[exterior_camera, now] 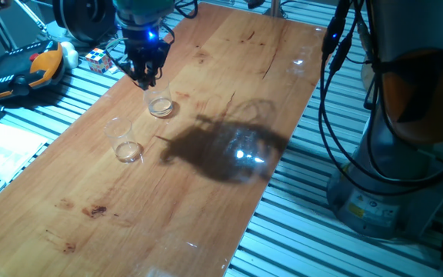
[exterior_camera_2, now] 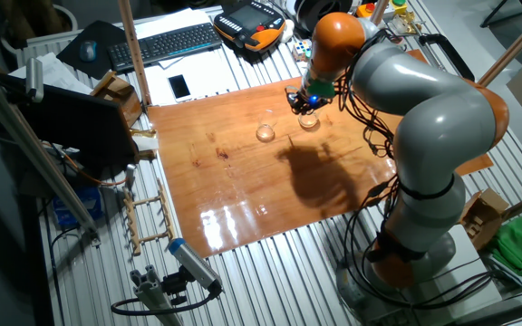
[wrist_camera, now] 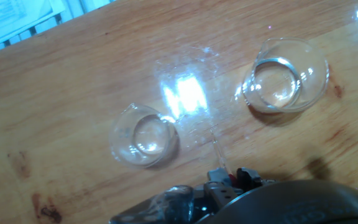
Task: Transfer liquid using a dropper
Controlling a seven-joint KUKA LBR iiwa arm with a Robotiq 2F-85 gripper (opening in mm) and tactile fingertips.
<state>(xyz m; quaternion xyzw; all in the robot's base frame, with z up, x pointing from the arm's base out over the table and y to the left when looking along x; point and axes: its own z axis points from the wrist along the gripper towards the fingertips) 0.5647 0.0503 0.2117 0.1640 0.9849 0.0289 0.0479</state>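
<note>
Hanging from the tool [exterior_camera: 146,79], pinched there: dropper [wrist_camera: 219,151], tip between two cups

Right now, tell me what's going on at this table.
A single robot arm has its gripper hanging well above two small clear cups on the wooden table; the cups stand apart. In the hand view a thin, clear dropper sticks out from the gripper toward the table, its tip between the cups. Any liquid in the cups is hard to make out.
</note>
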